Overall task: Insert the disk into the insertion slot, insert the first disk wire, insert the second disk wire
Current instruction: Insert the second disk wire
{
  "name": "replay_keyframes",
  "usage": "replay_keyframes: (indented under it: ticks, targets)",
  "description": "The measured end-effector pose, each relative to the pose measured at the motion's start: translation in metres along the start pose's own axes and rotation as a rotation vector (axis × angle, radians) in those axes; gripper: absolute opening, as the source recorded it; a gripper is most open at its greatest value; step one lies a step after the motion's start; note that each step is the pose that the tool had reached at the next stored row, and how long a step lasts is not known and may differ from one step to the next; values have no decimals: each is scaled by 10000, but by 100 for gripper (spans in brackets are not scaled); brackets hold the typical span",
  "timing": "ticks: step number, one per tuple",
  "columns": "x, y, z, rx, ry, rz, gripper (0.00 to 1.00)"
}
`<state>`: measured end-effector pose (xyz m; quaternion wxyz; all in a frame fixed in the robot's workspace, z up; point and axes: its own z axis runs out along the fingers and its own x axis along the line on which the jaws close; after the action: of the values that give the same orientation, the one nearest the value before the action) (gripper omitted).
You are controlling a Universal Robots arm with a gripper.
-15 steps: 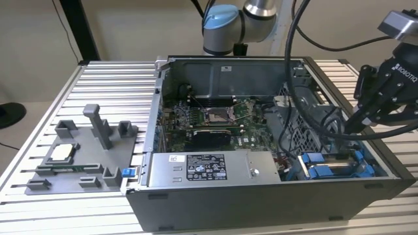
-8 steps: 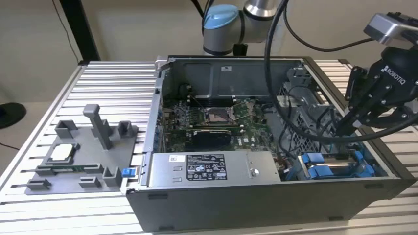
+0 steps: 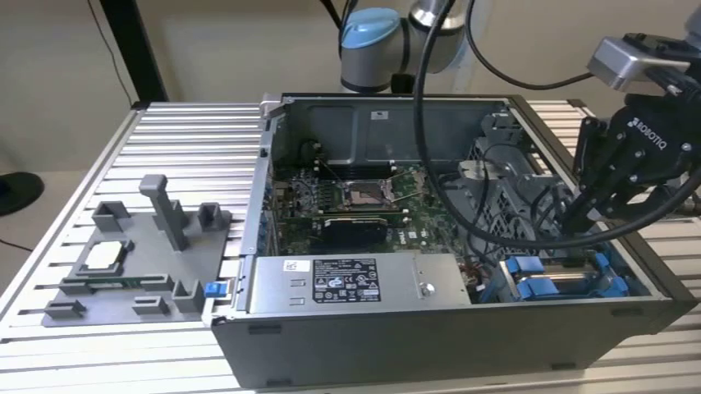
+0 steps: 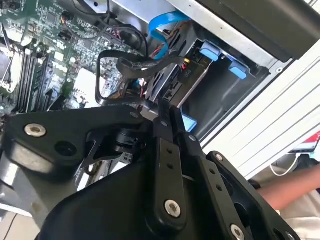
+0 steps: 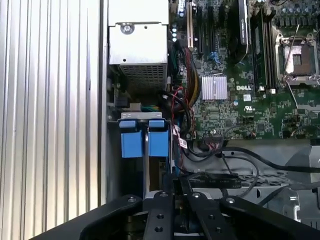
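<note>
Down low, claw [image 3: 572, 220] just above disk [image 3: 559, 283] in insertion slot [image 3: 629, 279].

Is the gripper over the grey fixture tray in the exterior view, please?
No, the gripper hangs inside the open computer case at the exterior view's right, while the tray sits outside it at the left.
</note>
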<state>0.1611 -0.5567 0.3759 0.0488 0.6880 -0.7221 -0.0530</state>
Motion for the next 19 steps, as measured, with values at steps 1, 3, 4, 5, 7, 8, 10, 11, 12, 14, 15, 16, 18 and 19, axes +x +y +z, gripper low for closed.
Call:
replay_keyframes:
  ticks: [1, 3, 4, 5, 7, 8, 10, 11, 12, 14, 15, 16, 18, 19]
  targets:
    - [9, 20, 7, 103, -13, -2, 0]
    - [22, 54, 20, 290, -36, -6, 0]
    - [24, 62, 25, 365, -45, -8, 0]
    - [27, 66, 31, 427, -55, -9, 0]
    - [30, 74, 43, 572, -76, -13, 0]
    - [31, 79, 49, 643, -90, -15, 0]
    - [33, 93, 56, 764, -108, -17, 0]
    - [35, 99, 60, 822, -119, -19, 0]
    - [37, 104, 63, 861, -123, -20, 0]
    - [42, 108, 62, 880, -124, -21, 0]
    - [42, 109, 63, 880, -126, -22, 0]
    - [42, 109, 63, 881, -126, -22, 0]
    - [42, 110, 64, 881, -128, -21, 0]
    - [42, 110, 64, 881, -128, -21, 0]
